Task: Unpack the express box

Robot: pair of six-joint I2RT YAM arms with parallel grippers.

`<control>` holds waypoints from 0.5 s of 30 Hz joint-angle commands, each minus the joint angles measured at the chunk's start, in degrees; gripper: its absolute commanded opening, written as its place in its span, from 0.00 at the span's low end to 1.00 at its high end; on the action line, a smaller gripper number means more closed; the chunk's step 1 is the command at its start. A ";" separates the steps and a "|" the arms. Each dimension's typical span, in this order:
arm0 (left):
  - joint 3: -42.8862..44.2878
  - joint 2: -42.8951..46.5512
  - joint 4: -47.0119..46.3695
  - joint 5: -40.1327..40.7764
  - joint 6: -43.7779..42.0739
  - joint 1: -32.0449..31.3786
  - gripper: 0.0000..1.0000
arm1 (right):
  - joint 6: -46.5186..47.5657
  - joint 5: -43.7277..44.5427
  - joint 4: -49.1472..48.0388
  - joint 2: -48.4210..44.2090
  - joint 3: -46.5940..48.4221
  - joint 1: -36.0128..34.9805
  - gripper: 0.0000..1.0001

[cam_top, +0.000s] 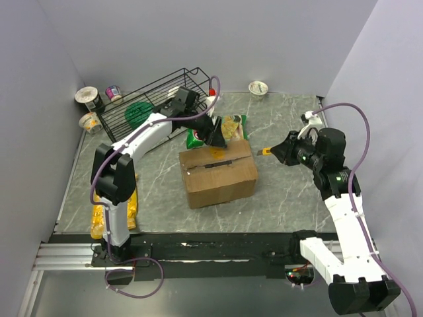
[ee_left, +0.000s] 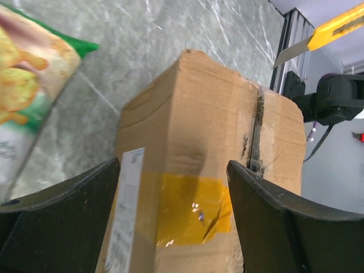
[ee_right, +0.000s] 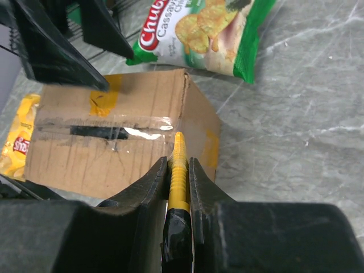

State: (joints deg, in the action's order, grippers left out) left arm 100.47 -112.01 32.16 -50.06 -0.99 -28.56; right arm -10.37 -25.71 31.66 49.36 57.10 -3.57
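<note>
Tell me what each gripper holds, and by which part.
Right gripper: shut on the yellow utility knife, by its handle, blade forward. Left gripper: open over the express box, holding nothing.

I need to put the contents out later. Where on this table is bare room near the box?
Bare tabletop lies in front of the express box, toward the near edge, and to its right, back to the white tub. The far left is crowded: wire rack, cups, green chip bag. A yellow bag lies at the near left.
</note>
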 commanded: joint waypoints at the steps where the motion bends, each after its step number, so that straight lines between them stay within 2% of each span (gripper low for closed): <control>1: -1.68 -0.76 -2.02 0.41 0.64 -0.62 0.81 | -0.71 -0.74 -5.64 -1.46 -0.06 0.32 0.00; 5: -1.41 -2.69 -0.96 0.93 0.55 -0.19 0.74 | -1.14 -0.39 -8.37 -1.03 -1.03 0.32 0.00; 15: -3.08 -2.78 -1.22 -0.03 0.11 -0.01 0.70 | -3.34 -1.71 -11.35 1.00 -2.70 0.32 0.00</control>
State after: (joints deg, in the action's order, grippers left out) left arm 98.59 -114.48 30.94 -50.72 -0.16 -28.84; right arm -12.29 -26.87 24.32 49.98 55.51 -3.57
